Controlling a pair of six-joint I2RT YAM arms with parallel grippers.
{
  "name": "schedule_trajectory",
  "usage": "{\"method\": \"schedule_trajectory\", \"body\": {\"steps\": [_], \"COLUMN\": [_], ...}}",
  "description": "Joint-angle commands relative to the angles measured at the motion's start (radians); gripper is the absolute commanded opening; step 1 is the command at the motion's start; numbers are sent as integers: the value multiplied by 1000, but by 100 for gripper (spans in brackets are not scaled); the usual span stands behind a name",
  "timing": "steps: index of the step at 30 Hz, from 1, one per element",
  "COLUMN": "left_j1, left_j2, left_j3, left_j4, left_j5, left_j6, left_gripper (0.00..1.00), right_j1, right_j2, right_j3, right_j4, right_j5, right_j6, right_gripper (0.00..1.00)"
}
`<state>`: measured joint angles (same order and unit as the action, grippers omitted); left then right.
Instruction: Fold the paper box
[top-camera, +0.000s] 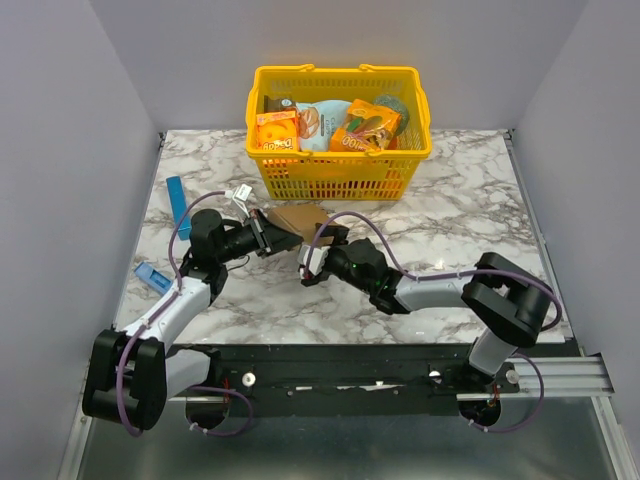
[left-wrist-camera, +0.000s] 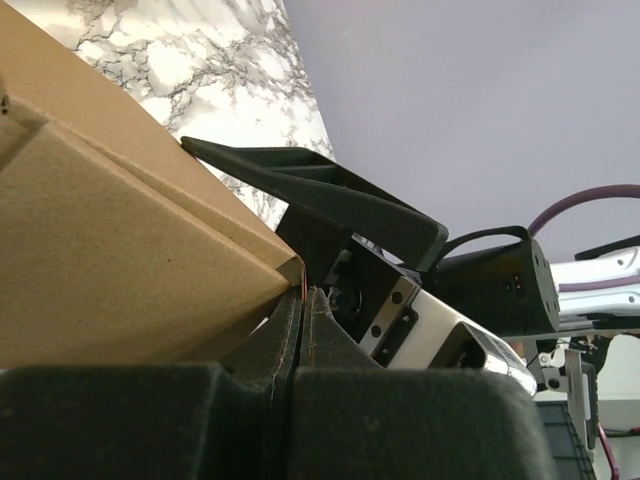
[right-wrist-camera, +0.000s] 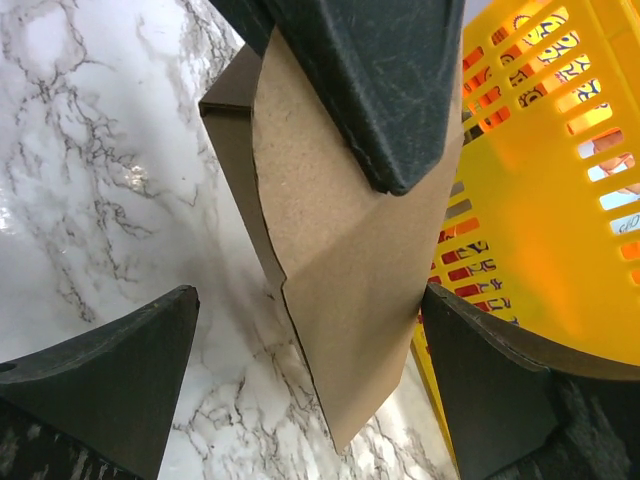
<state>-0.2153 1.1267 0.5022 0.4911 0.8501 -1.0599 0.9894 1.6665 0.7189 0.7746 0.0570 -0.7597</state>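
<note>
I read the brown cardboard paper box (right-wrist-camera: 340, 250) as matt, unprinted paperboard, faintly fibrous, with clean cut edges; the right gripper (right-wrist-camera: 310, 295) has black fingers (right-wrist-camera: 110, 380) of matt, slightly grainy plastic; the left gripper (left-wrist-camera: 302, 300) is the same black plastic, finely scratched; the white, grey-veined marble-look tabletop (top-camera: 470, 220) is smooth with a soft sheen; the yellow lattice basket (top-camera: 340, 170) looks like moulded plastic, glossy, glowing where light passes through; the silver rail (top-camera: 565, 375) is bare metal.

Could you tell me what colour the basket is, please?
Yellow; the basket shows best in the top external view.
</note>
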Motion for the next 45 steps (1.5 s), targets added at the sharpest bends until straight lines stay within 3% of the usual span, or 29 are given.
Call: {"method": "schedule_trajectory", "body": {"steps": [1,6,12,23,25,26,28,29,32,35,39,43,45], "left_j1": [10,11,13,16,20,22,30,45,91,178,278,284,283], "left_j2": [-27,-34,-39,-31,-30,-30,-34,-39,-73,-131,-203,-255,-275], "left_j3": [-13,-7,-5,-7,-4,-4,-4,5,28,42,56,76,62], "left_j4": [12,0,-14,46,43,44,59,64,52,8,-126,-298,-328], "left_j5": [55,63,75,81,79,69,61,50,29,-20,-118,-252,-290], "left_j6": [-25,-26,-23,-72,-69,-68,-69,-66,-37,21,156,346,427], "left_gripper": [0,0,0,0,10,26,44,59,81,97,99,99,92], "right_j1": [6,6,8,6,6,8,8,6,8,8,8,8,5], "right_j2": [44,65,61,33,27,24,13,-8,-92,-169,-272,-287,-277], "right_j3": [33,30,37,30,31,31,30,30,42,95,169,255,330], "right_j4": [110,199,192,134,120,115,89,69,-75,-338,-717,-1004,-1171], "right_j5": [35,66,52,-14,-11,0,7,9,6,-14,-28,-48,-51], "right_j6": [-46,-52,-64,-49,-44,-40,-24,-17,26,86,166,224,241], "right_gripper": [99,100,97,57,55,54,53,53,51,51,51,50,50]}}
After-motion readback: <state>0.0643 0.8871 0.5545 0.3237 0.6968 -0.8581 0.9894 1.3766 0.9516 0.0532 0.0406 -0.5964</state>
